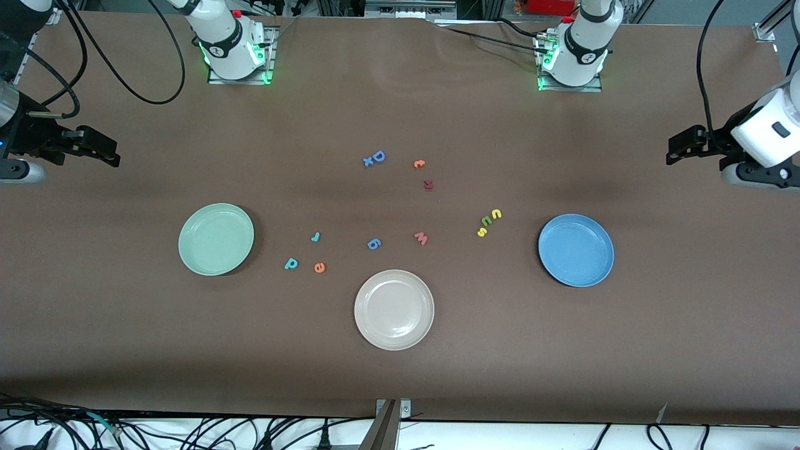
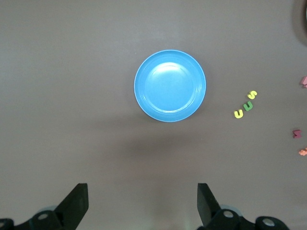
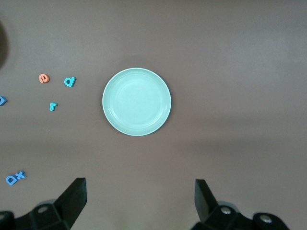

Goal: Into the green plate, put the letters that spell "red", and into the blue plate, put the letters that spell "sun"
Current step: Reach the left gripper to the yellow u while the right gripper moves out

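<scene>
right gripper (image 3: 136, 201) open, raised at desk's end | green plate (image 1: 216, 239) between it and teal "d" (image 1: 291, 264) | left gripper (image 2: 143, 203) open, moving

Plain round mint-green plate (image 1: 216, 239), plain bright blue round plate (image 1: 575, 250), cream-white round plate (image 1: 394, 309). Foam letters: teal "d" (image 1: 291, 264), orange "e" (image 1: 319, 267), yellow "s" (image 1: 482, 232). Brown table (image 1: 562, 350).
</scene>
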Robot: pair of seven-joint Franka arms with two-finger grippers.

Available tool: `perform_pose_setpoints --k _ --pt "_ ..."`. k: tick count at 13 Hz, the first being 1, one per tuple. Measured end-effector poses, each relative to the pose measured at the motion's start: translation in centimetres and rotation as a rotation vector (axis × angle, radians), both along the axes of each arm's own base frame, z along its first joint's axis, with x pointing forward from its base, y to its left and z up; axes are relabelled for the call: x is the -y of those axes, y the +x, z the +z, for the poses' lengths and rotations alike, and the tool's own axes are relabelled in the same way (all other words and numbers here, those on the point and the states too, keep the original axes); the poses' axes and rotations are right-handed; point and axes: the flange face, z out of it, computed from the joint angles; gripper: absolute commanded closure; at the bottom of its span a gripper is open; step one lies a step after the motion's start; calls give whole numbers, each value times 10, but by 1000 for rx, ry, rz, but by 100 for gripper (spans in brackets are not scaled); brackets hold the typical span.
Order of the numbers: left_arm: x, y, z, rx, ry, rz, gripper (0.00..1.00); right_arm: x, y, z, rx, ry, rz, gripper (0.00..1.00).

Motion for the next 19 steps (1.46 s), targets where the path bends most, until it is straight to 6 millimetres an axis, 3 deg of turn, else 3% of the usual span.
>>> perform_pose_setpoints --k 6,8,10,14,17,19 --pt "16 14 -37 -65 -2 -29 0 0 0 0 0 0 0 0" --pt "34 16 -48 -90 -26 -54 0 0 0 0 -1 0 0 0" --pt "66 19 -72 -133 -43 -120 0 0 0 0 -1 0 0 0" --pt "129 33 -143 -186 -41 -216 0 0 0 -1 -4 0 0 0" --pt "150 51 -217 -161 -74 -232 0 0 2 -4 -9 0 0 0" --pt "163 51 -268 -116 -86 -244 0 0 5 -12 -23 0 0 0"
